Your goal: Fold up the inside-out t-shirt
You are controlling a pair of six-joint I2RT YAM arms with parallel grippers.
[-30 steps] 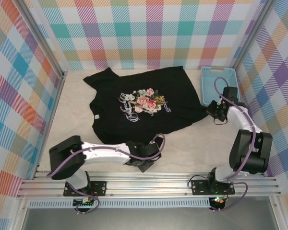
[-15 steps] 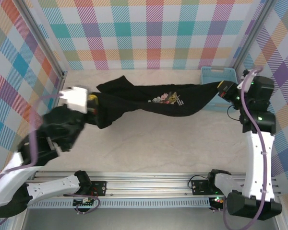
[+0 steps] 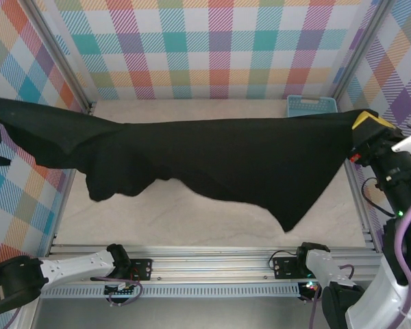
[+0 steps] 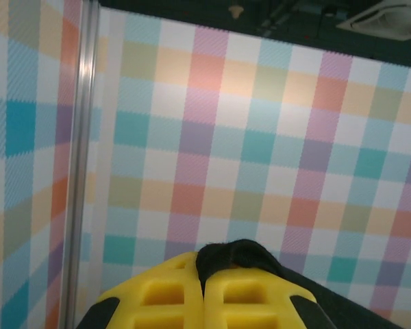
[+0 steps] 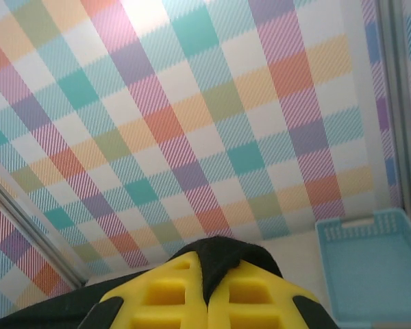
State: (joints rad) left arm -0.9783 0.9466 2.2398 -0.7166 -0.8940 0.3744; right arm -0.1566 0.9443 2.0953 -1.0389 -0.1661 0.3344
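We see black t-shirt [image 3: 212, 161] pulled out wide across middle of top view, up in air over table [image 3: 192, 223]. Bottom edge hangs loose, one corner droops toward lower right. Left gripper [image 4: 203, 271] at far left edge of top view, yellow fingers [image 4: 168, 295] pressed together, pinching bit of black cloth. Right gripper [image 5: 205, 271] at right edge, fingers closed too, pinching other end of shirt. Light-blue basket [image 3: 312, 104] sits at upper right, just behind shirt
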